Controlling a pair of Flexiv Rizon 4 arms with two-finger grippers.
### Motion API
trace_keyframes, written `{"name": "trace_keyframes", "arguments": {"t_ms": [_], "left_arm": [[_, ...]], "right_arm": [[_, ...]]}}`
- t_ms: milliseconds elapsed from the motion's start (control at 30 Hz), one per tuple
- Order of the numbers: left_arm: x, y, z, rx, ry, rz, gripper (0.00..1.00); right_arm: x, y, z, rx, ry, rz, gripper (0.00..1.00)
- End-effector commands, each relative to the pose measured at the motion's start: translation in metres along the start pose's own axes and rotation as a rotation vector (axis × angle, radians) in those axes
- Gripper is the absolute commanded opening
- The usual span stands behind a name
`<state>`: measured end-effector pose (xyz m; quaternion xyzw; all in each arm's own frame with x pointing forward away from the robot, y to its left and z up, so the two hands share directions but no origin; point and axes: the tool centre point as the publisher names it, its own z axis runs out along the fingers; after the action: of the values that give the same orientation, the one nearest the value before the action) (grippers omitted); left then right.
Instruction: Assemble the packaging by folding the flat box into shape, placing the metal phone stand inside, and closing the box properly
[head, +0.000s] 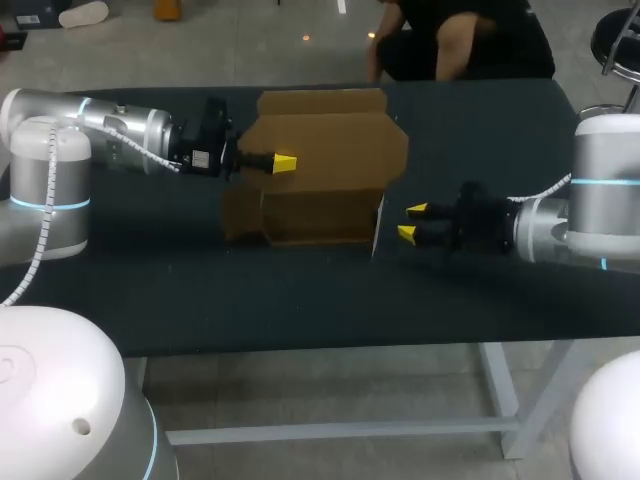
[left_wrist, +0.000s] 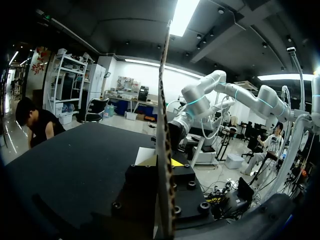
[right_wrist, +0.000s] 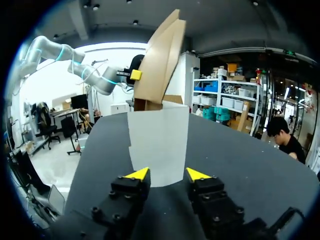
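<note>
A brown cardboard box (head: 325, 140), partly folded, stands in the middle of the table with a wide panel raised. My left gripper (head: 285, 162) is shut on that raised panel from the left. In the left wrist view the panel (left_wrist: 162, 100) shows edge-on between the fingers of the left gripper (left_wrist: 164, 167). My right gripper (head: 411, 221) is open, just right of the box's white side flap (head: 378, 228). The right wrist view shows the flap (right_wrist: 157, 145) lying ahead of the open right gripper (right_wrist: 167, 174), apart from its tips. No metal phone stand is in view.
The dark table top (head: 200, 290) stretches bare in front of the box and to both sides. Its front edge runs near my arms' bases.
</note>
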<state>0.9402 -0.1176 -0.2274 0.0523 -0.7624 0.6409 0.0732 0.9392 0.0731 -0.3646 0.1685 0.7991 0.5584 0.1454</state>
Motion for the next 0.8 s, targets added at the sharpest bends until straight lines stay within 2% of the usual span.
{"name": "trace_keyframes", "arguments": {"t_ms": [33,467,800], "left_arm": [[-0.001,0.003,0.001,-0.001,0.003,0.0,0.0],[-0.001,0.003,0.001,-0.001,0.003,0.0,0.0],[-0.001,0.003,0.001,-0.001,0.003,0.0,0.0]], "right_arm": [[-0.011,-0.004,0.013,-0.01,0.065,0.0,0.47],[-0.019,-0.002,0.024,-0.012,0.089,-0.002,0.47],[-0.017,0.001,0.026,-0.008,0.089,-0.005,0.47]]}}
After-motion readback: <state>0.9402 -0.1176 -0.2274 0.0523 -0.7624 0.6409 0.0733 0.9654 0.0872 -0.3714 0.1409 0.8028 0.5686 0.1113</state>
